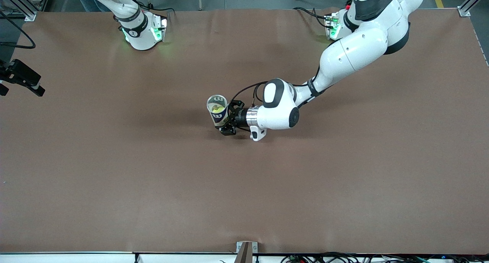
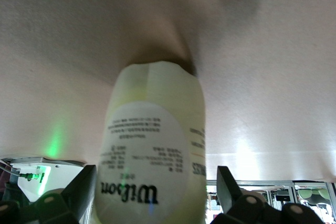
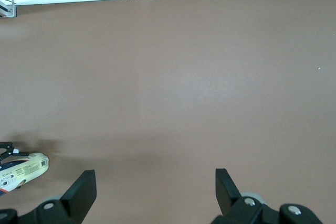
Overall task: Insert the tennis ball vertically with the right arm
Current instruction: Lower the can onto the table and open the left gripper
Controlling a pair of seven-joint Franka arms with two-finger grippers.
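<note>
A clear Wilson tennis ball can (image 1: 220, 120) stands upright in the middle of the brown table (image 1: 114, 171), its mouth open at the top. A yellow tennis ball (image 1: 217, 109) shows inside it. My left gripper (image 1: 225, 117) reaches in sideways and is open, one finger on each side of the can. In the left wrist view the can (image 2: 152, 150) fills the gap between the fingers (image 2: 84, 187), with a small gap on one side. My right gripper (image 3: 152, 192) is open and empty, high over bare table; the can (image 3: 23, 169) shows far off in its view.
The right arm's base (image 1: 141, 30) and the left arm's base (image 1: 336, 26) stand at the table's back edge. My black gripper sticks in at the right arm's end. A bracket (image 1: 246, 251) sits at the front edge.
</note>
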